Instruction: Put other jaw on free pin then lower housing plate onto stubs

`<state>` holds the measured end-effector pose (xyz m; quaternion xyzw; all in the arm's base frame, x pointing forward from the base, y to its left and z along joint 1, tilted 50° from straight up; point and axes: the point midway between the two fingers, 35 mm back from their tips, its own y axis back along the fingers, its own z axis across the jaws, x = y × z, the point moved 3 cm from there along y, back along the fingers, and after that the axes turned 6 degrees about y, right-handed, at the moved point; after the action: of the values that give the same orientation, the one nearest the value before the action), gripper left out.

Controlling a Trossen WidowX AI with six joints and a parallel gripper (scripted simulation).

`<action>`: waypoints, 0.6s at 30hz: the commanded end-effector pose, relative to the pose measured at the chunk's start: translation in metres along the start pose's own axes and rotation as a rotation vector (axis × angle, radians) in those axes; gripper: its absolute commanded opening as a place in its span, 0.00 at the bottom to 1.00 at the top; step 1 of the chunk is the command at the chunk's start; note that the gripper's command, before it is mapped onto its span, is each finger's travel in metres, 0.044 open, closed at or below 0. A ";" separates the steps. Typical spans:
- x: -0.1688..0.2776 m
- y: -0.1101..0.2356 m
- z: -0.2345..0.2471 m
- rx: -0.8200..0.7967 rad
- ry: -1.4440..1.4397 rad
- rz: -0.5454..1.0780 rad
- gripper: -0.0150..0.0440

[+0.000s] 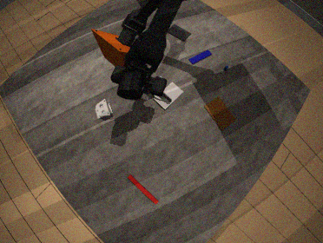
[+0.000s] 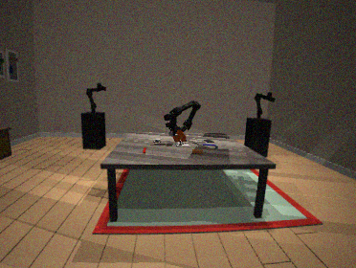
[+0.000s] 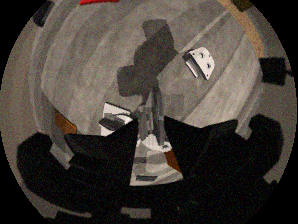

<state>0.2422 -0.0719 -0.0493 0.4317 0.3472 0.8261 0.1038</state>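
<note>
Second-jaw step, I reckon: gripper [image 1: 148,89] [image 2: 170,133] [image 3: 150,120] has the loose jaw [image 3: 156,111] pinched. Next, line it up over the white base [image 1: 175,91] [image 3: 108,110], teeth matched.

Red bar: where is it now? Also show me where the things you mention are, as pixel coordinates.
In the top view, the red bar [image 1: 143,189] [image 3: 99,1] lies low, left of centre, below the white holed plate [image 1: 103,109] [image 3: 202,63].
</note>
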 end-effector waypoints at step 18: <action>0.029 -0.002 0.011 -0.006 0.498 0.001 0.48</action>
<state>0.2346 -0.0547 -0.0310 0.2468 0.3603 0.8992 0.0272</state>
